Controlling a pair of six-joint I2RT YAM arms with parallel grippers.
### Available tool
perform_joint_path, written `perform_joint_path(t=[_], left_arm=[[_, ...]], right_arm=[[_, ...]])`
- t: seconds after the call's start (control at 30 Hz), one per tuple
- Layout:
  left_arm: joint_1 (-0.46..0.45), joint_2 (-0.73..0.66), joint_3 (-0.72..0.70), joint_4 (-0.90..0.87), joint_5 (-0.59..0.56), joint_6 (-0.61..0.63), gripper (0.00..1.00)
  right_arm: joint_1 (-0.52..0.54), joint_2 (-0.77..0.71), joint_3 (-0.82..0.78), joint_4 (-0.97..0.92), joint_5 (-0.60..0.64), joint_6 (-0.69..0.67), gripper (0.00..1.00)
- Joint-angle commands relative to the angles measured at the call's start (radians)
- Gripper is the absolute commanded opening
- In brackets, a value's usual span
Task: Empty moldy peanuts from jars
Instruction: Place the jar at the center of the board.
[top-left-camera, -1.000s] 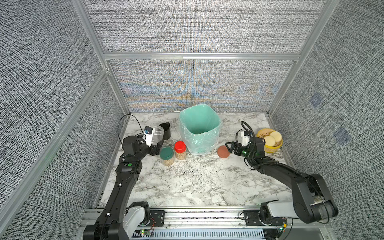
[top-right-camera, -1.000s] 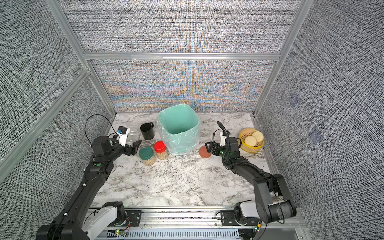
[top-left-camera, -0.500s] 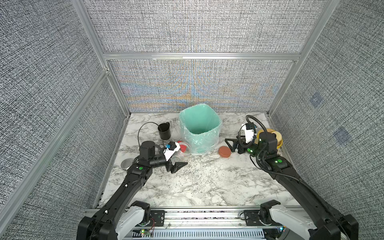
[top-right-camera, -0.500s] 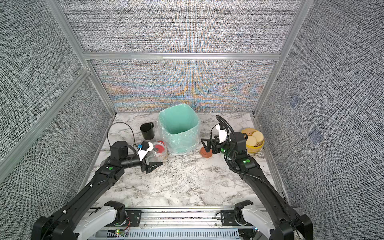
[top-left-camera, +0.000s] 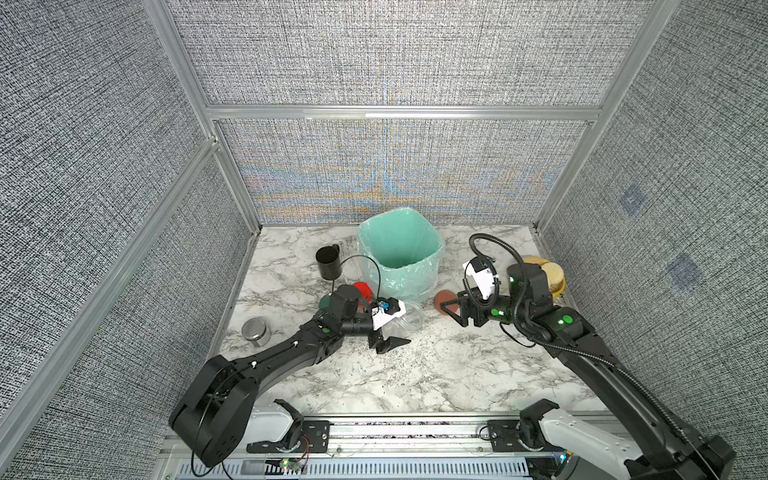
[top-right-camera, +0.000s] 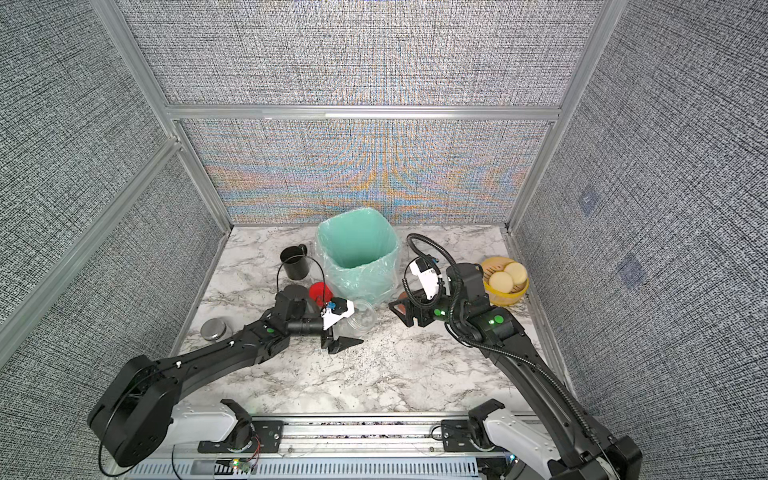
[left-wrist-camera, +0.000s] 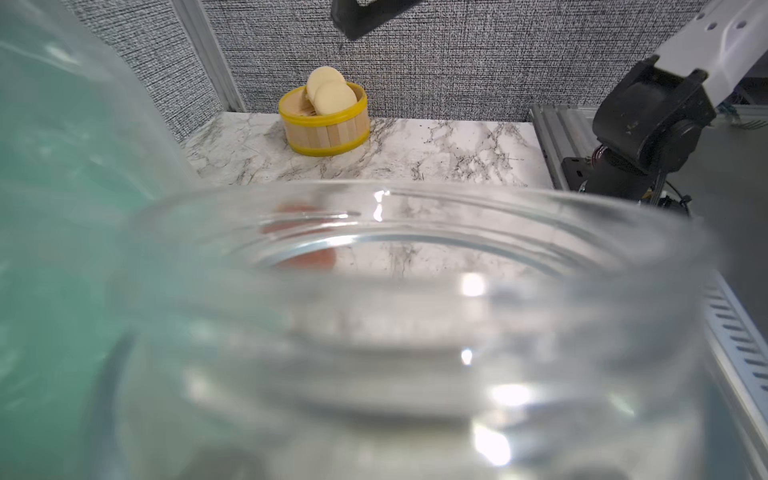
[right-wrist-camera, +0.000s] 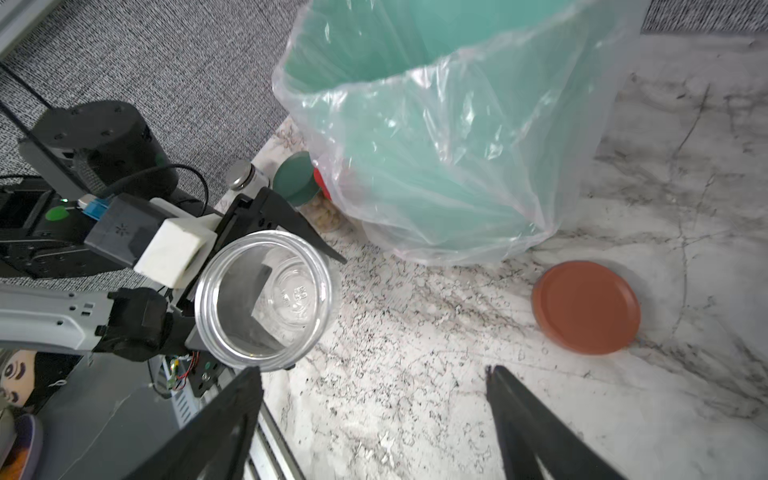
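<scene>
My left gripper (top-left-camera: 405, 328) is shut on a clear open jar (top-left-camera: 406, 321), held on its side just in front of the bin with its mouth toward the right arm. The right wrist view shows this jar (right-wrist-camera: 264, 299) empty. Its terracotta lid (right-wrist-camera: 586, 307) lies flat on the marble beside the bin. My right gripper (right-wrist-camera: 372, 374) hovers open over the table between that jar and the lid (top-left-camera: 444, 298), holding nothing. A green-lidded jar (right-wrist-camera: 293, 183) with moldy peanuts (right-wrist-camera: 326, 216) stands behind the left arm, next to a red lid (top-left-camera: 362, 289).
A green bin lined with a clear bag (top-left-camera: 399, 257) stands at the back centre. A black mug (top-left-camera: 328, 264) is left of it and a steel tin (top-left-camera: 254, 330) sits near the left edge. A yellow tub of pale discs (top-left-camera: 548, 274) is at the right.
My left arm swung from the back left to in front of the bin, carrying the open jar. My right arm lifted off the terracotta lid and its jaws narrowed slightly.
</scene>
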Motion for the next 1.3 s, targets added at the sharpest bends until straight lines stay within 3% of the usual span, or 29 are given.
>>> perform_joint_path(t=[0.0,0.5,1.0,1.1,1.17,1.2,1.23,1.27], left_arm=[[-0.032,0.051,0.014,0.111,-0.029,0.029,0.00],[-0.064,0.164,0.035,0.222,0.010,-0.005,0.00],[-0.070,0.177,0.021,0.266,-0.023,-0.004,0.00],[-0.070,0.188,0.018,0.294,-0.038,-0.013,0.06],[-0.069,0.197,0.017,0.316,-0.047,-0.022,0.13],[-0.069,0.202,0.018,0.326,-0.046,-0.028,0.30],[-0.069,0.207,0.021,0.328,-0.043,-0.029,0.97],[-0.070,0.210,0.022,0.328,-0.042,-0.032,1.00]], right_arm=[[0.033,0.017,-0.002,-0.043,-0.037,0.001,0.85],[0.133,0.178,-0.042,0.010,0.019,0.068,0.68],[0.177,0.280,-0.004,-0.007,0.007,0.083,0.14],[0.183,0.294,-0.004,-0.009,-0.005,0.079,0.02],[0.185,0.298,-0.004,-0.005,-0.012,0.081,0.00],[0.186,0.298,-0.001,-0.001,-0.011,0.083,0.00],[0.187,0.297,0.002,-0.003,-0.006,0.084,0.00],[0.186,0.295,0.006,-0.004,0.000,0.084,0.00]])
